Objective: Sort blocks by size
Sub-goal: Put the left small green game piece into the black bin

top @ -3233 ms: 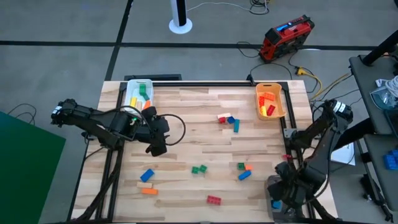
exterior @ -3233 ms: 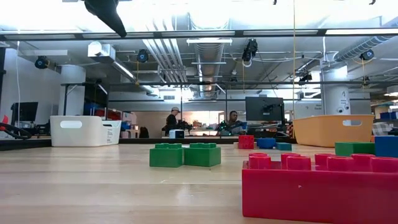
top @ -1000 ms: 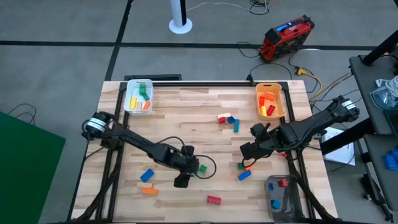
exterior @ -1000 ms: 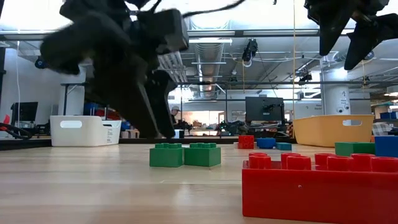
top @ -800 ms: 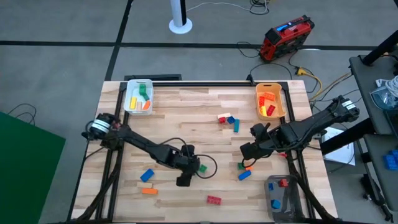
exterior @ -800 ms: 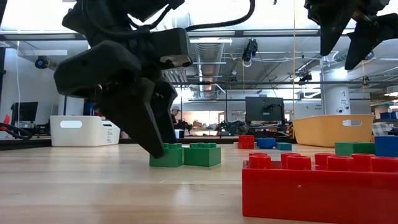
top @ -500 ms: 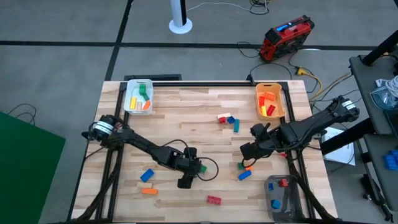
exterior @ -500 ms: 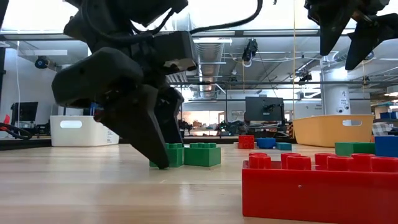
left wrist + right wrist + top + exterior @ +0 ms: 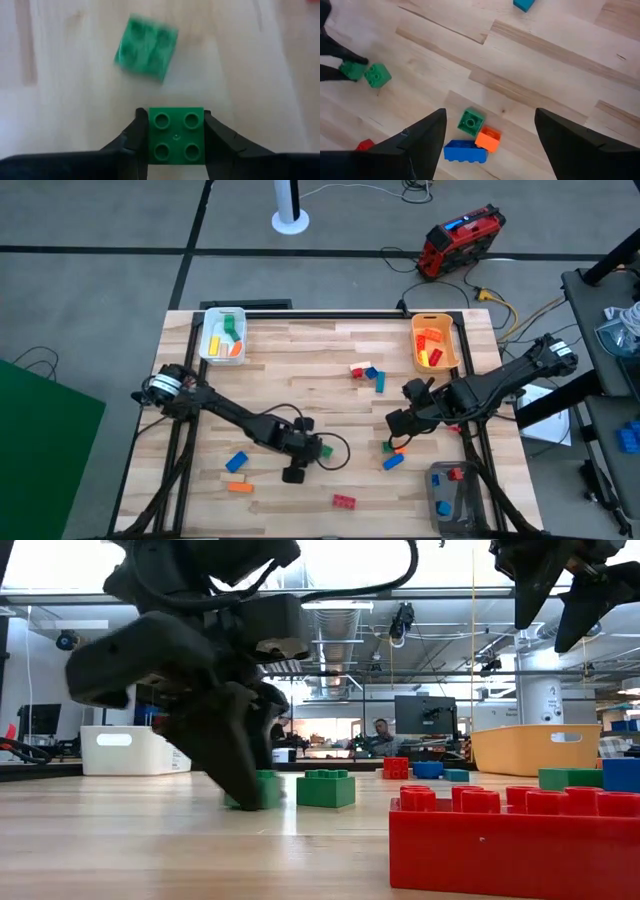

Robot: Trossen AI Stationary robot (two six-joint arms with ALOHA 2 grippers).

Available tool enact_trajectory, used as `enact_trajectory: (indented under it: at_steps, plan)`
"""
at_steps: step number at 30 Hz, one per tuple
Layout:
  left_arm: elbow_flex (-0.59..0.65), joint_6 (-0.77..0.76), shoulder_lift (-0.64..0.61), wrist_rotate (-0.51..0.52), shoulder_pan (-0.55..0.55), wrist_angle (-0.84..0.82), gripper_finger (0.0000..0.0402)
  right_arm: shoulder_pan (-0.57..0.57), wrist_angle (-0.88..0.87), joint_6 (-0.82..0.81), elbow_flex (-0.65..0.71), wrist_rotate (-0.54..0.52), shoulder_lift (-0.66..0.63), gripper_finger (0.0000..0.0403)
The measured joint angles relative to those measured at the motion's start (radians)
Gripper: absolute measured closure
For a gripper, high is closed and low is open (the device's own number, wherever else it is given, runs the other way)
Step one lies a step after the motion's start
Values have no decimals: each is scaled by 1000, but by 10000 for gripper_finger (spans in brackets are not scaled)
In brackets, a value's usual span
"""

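Two small green blocks lie mid-table. My left gripper [image 9: 298,460] is shut on one of them [image 9: 176,142], which also shows in the low view [image 9: 265,790]. The other green block [image 9: 146,47] rests flat on the table just beside it [image 9: 326,789]. My right gripper [image 9: 400,420] hovers open, fingers wide apart [image 9: 490,112]. It is above a cluster of a green block [image 9: 471,121], an orange block [image 9: 487,138] and a blue block [image 9: 465,151], and touches none of them. My left gripper pinches the green block between its two fingers, one on each of two opposite side walls [image 9: 151,142]. The fingers come from above, slanting down. The block sits studs up and level. I cannot tell whether its underside is on the table or just clear of it.
A white bin [image 9: 222,335] stands at the far left, an orange bin [image 9: 434,343] at the far right and a grey bin [image 9: 455,498] at the near right. Loose blocks include a blue one [image 9: 236,462], an orange one [image 9: 239,487], a red one [image 9: 344,501] and a far cluster [image 9: 366,372].
My left gripper has come down at the pair of green blocks and taken one between its fingers. That block has shifted toward the table's left, leaving a gap to the other green block, which stayed put.
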State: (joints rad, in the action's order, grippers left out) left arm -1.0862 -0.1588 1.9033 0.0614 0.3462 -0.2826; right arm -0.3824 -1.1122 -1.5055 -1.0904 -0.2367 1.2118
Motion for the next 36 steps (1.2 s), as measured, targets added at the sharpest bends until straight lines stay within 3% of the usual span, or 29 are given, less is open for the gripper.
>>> enact_trajectory:
  at_steps: [5, 12, 17, 22, 36]
  plan:
    - [7, 43, -98, 20, -2, -126, 292, -1, 95, -34, 0, 0, 0, 118]
    - [2, 33, -275, 189, -17, -138, 262, 11, 419, -18, 0, -24, 36, 109]
    - [-40, 28, -355, 267, -33, -133, 275, 62, 635, 78, 1, -24, 104, 96]
    - [-119, 51, -369, 272, -39, -136, 277, 123, 812, 177, -20, 34, 177, 92]
    - [-206, 73, -358, 290, -38, -197, 271, 182, 803, 369, -183, 139, 313, 107]
